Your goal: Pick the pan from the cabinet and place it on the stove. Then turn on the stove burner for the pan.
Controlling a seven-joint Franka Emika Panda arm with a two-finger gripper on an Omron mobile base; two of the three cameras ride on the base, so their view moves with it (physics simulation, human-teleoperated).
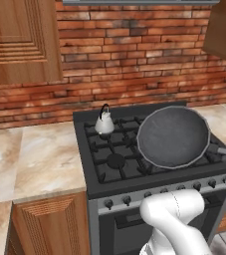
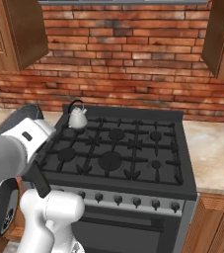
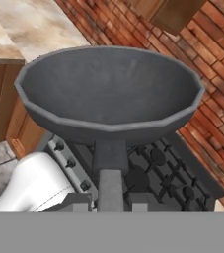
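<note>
Pincer [image 3: 111,206] clamps the pan [image 3: 111,91] by its handle, holding it in the air over the stove [image 1: 115,160], toward its 3 o'clock side. Getting it out of the cabinet [image 1: 16,41] looks done; setting it on a grate and turning the burner knob remain.

No readable text anywhere here, no labels, brands or numbers on anything, and the knob markings are too small to read.
</note>
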